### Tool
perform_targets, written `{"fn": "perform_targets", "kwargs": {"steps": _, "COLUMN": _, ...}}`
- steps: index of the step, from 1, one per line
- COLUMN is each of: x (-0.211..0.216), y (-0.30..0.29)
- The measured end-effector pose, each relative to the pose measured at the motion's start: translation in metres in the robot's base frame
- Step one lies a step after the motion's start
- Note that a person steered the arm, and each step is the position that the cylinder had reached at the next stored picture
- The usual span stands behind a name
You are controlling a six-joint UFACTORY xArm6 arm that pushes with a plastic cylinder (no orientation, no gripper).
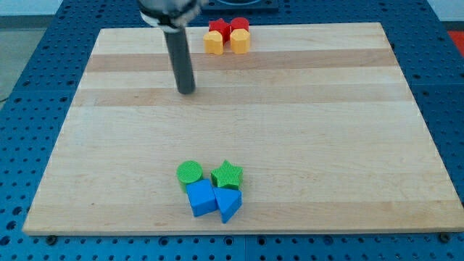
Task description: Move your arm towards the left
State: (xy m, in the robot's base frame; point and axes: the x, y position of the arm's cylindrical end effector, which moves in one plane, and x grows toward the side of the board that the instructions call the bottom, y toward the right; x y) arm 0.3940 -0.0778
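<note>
My tip (pixel 187 90) rests on the wooden board (pixel 304 116) in the upper left-centre, at the end of the dark rod coming down from the view's top. Up and to its right, at the board's top edge, two red blocks (pixel 217 27) (pixel 239 26) sit behind two yellow blocks (pixel 213 43) (pixel 240 41), all touching. Far below the tip, near the view's bottom, a green cylinder (pixel 190 172), a green star (pixel 227 174), a blue cube (pixel 201 197) and a blue triangular block (pixel 228 204) form a tight cluster. The tip touches no block.
The board lies on a blue perforated table (pixel 29 87) that surrounds it on all sides. The board's left edge runs diagonally from top to bottom-left.
</note>
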Motion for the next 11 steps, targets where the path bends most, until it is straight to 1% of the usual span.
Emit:
{"fn": "perform_targets", "kwargs": {"steps": 1, "x": 0.048, "y": 0.076}}
{"fn": "perform_targets", "kwargs": {"steps": 2, "x": 0.065, "y": 0.115}}
{"fn": "perform_targets", "kwargs": {"steps": 3, "x": 0.065, "y": 0.115}}
{"fn": "perform_targets", "kwargs": {"steps": 5, "x": 0.064, "y": 0.071}}
{"fn": "perform_targets", "kwargs": {"steps": 6, "x": 0.036, "y": 0.114}}
{"fn": "perform_targets", "kwargs": {"steps": 7, "x": -0.021, "y": 0.181}}
{"fn": "perform_targets", "kwargs": {"steps": 8, "x": -0.095, "y": 0.216}}
{"fn": "perform_targets", "kwargs": {"steps": 9, "x": -0.18, "y": 0.224}}
{"fn": "perform_targets", "kwargs": {"steps": 10, "x": -0.202, "y": 0.22}}
{"fn": "perform_targets", "kwargs": {"steps": 11, "x": -0.202, "y": 0.188}}
